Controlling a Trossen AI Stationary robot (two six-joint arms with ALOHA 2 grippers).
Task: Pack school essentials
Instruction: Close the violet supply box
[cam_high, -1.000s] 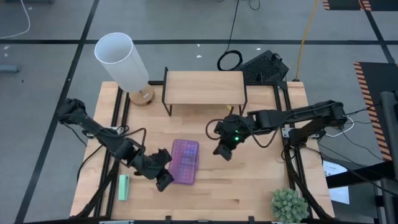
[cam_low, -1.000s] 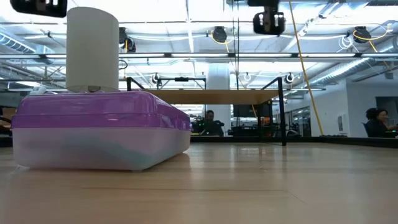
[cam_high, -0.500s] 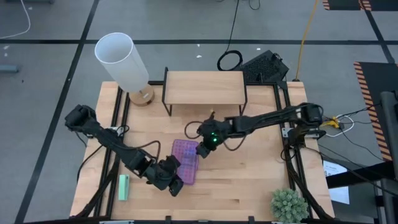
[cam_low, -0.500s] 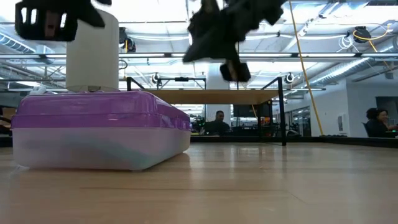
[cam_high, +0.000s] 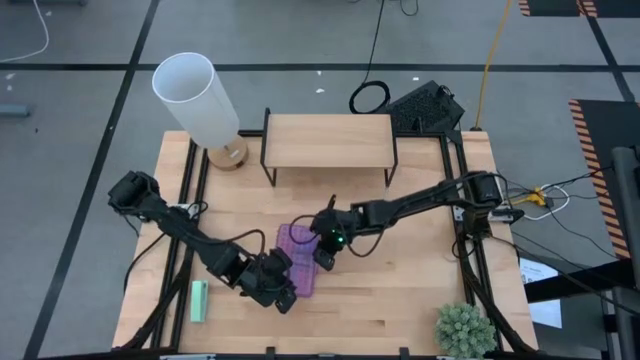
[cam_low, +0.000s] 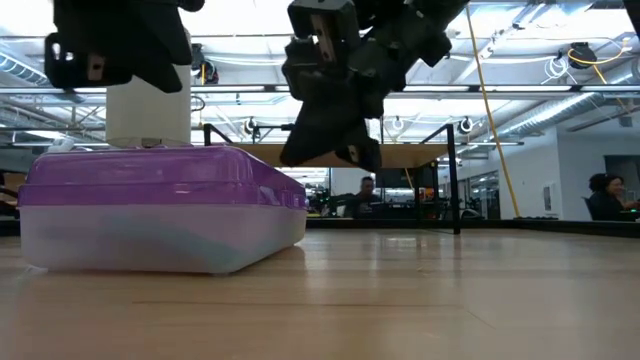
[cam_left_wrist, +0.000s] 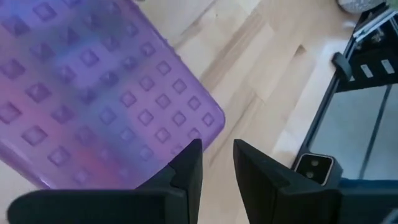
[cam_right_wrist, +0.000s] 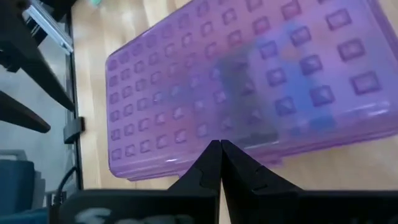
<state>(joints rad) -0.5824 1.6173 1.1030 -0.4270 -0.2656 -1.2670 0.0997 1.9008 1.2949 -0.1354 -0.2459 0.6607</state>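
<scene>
Pencil case (cam_high: 298, 261) lay closed; right gripper (cam_high: 325, 258), fingers together, had swung in over its edge since earlier; left gripper (cam_high: 284, 297), slightly apart, flanked it — essentials apparently packed.

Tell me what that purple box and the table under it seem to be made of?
The purple box looks like see-through plastic: a glossy studded lid with dim shapes showing through, over a clear lower half in the low view. The table looks like pale wood with a smooth finish; plank seams and grain show.

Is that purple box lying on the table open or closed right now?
Closed. In the low view the purple lid sits flat on the clear lower half of the purple box, no gap showing; from above it lies flat on the table.
</scene>
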